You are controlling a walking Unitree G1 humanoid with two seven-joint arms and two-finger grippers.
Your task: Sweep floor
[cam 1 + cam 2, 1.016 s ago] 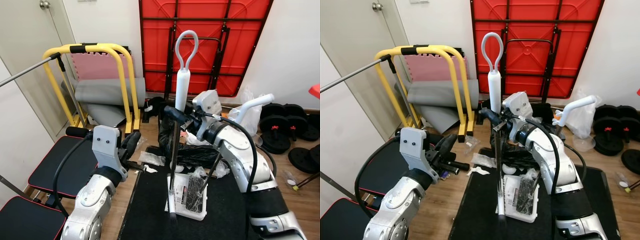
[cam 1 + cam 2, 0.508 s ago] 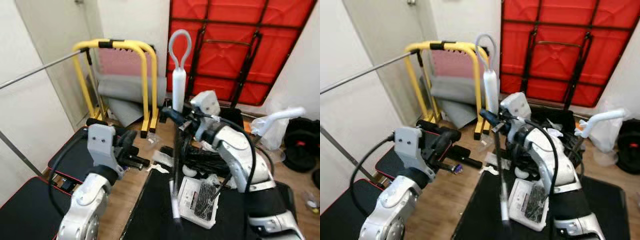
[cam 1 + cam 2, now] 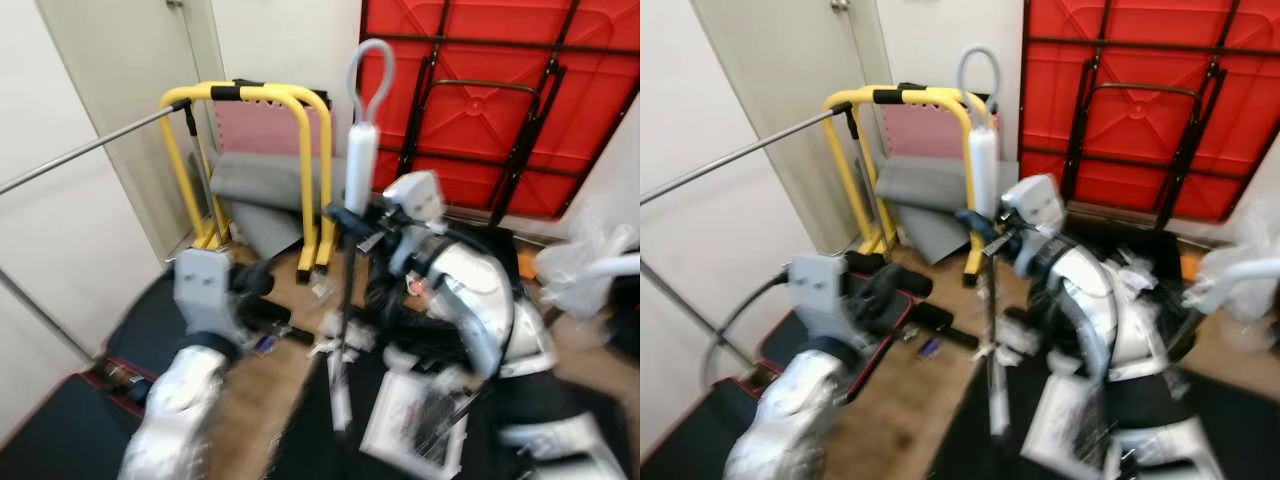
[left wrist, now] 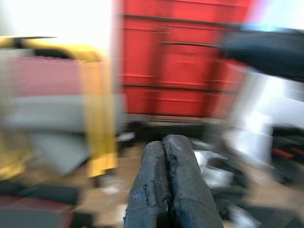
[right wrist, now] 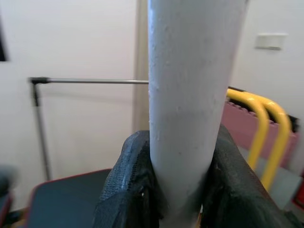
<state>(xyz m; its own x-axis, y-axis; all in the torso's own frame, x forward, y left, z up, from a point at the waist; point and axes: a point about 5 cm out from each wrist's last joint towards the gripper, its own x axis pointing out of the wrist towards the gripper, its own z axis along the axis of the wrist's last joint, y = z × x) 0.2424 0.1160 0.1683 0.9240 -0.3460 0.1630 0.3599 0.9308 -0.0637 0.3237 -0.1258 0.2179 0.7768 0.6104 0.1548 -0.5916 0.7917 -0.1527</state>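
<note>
A broom stands upright before me, its white handle (image 3: pixel 361 160) ending in a loop at the top. My right gripper (image 3: pixel 350 218) is shut on the white grip near its lower end; in the right wrist view the black fingers (image 5: pixel 127 185) clamp the white handle (image 5: pixel 190 95) from both sides. The thin dark shaft runs down toward a white plastic box holding dark items on a black surface. My left gripper (image 3: pixel 260 280) is held low at the left, apart from the broom. In the left wrist view its fingers (image 4: pixel 154 190) press together with nothing between them.
A yellow tube frame (image 3: pixel 250 96) with a grey rolled mat (image 3: pixel 265 180) stands at the back left. A red folded table (image 3: pixel 480 90) leans on the wall behind. A metal rod (image 3: pixel 90 152) crosses the left. A black bench with red trim (image 3: pixel 790 340) lies low left.
The whole picture has shifted and blurred, so the camera has moved, bringing more of the left wall into view. The right gripper keeps its hold on the broom; the left stays shut.
</note>
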